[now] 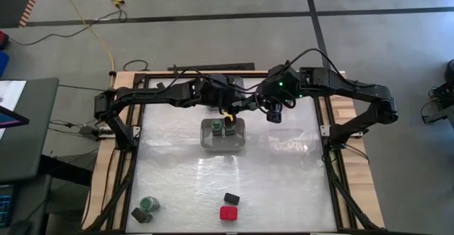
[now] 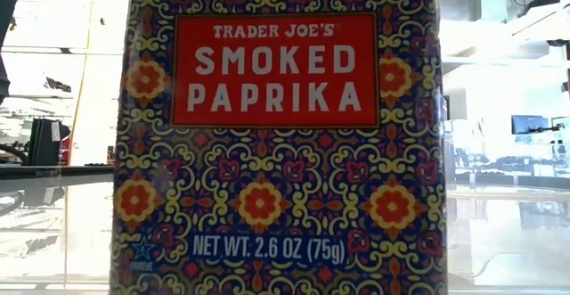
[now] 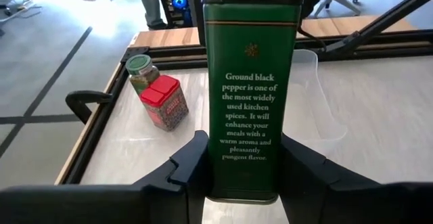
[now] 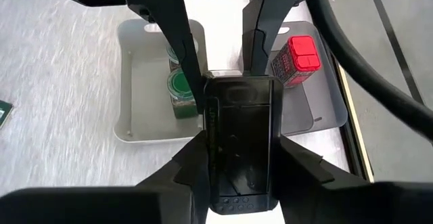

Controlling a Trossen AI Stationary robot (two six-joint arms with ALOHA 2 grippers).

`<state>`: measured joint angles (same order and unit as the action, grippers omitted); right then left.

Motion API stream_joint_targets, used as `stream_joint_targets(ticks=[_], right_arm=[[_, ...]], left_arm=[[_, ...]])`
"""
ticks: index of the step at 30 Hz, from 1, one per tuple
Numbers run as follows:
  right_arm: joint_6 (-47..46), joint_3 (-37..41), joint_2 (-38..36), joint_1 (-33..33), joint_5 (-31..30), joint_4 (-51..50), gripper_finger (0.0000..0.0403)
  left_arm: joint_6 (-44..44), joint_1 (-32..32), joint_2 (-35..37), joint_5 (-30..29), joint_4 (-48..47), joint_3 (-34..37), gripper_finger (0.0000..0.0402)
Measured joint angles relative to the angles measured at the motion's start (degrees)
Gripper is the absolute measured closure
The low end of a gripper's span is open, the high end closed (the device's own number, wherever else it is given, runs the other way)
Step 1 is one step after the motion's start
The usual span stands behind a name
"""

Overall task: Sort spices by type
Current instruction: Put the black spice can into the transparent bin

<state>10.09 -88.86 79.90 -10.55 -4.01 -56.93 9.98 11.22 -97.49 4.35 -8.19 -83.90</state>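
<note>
I have the pepper tin (image 3: 250, 109) in both grippers at once, over the far-middle of the table. My left gripper (image 3: 243, 163) has its fingers pressed flat on the tin's two broad sides low down. My right gripper (image 4: 240, 166) comes from above with its fingers close on the same sides by the black lid. Both look closed on it, though I judge the right's contact only from how tight the gap looks.

The tin is tilted, long axis leaning well off vertical, clear of the table. Below it, a little toward the left edge, is the clear bin (image 1: 206, 141) with the green-lidded jars (image 4: 179, 88). A second bin (image 4: 325, 109), toward the far edge, holds a red-topped container (image 4: 298, 60).

Neither bin suits a dark tin, I think. Its fellows lie well apart, along the near edge: one dark tin (image 1: 231, 198) near the middle, just beside the paprika tin (image 2: 276, 152), another (image 1: 140, 215) by the near-left corner. So this tin's way probably runs toward the empty clear bin on the right, and one gripper must let go before the other can carry it there.
</note>
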Motion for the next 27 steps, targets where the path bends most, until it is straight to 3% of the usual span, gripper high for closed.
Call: stream_joint_targets(ticks=[10, 14, 18, 22, 27], right_arm=[[-0.20, 0.07, 0.04, -0.17, -0.50, -4.54, 0.0248], [-0.80, 0.11, -0.34, -0.26, -3.19, -8.90, 0.0245], [-1.73, 0.13, -1.86, -0.94, -3.69, -15.35, 0.0246], [-1.82, 2.72, -5.21, -1.31, -3.86, -18.54, 0.0251], [-4.00, 13.29, -13.71, -1.19, -3.82, -19.32, 0.0247]], left_arm=[[-1.30, -0.02, 0.00, 0.83, 0.13, -0.02, 0.0195], [2.28, 0.21, 0.18, -3.79, -1.14, -0.02, 0.0181], [-1.41, 0.94, 2.88, -5.64, -6.01, 0.00, 0.0180], [-4.37, 1.87, 8.68, -5.68, -2.94, 5.92, 0.0180], [-7.59, 1.47, 18.41, -5.84, 4.91, 18.31, 0.0180]])
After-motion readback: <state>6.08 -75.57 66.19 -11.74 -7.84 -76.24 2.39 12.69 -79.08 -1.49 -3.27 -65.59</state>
